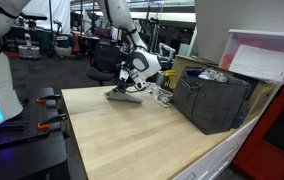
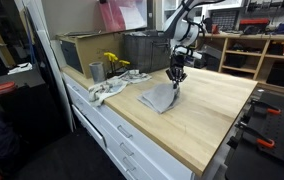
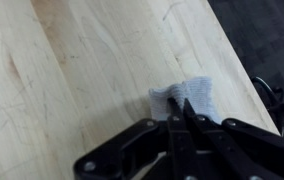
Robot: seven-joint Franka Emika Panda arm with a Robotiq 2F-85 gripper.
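A small grey cloth (image 1: 123, 97) (image 2: 158, 98) lies on the wooden table (image 1: 132, 135) (image 2: 217, 110) and rises to a peak at one side. My gripper (image 1: 132, 86) (image 2: 175, 79) comes down on that peak, its fingers shut together on the fabric. In the wrist view the black fingers (image 3: 185, 112) meet with the grey cloth (image 3: 194, 93) pinched between their tips; only a little of the cloth shows beyond them. The part under the fingers is hidden.
A dark grey bin (image 1: 214, 100) (image 2: 147, 50) stands at the table's far side, close to the arm. Beside it are a cardboard box (image 2: 82, 50), a metal cup (image 2: 96, 71), a yellow object (image 2: 115, 62) and a white rag (image 2: 107, 90).
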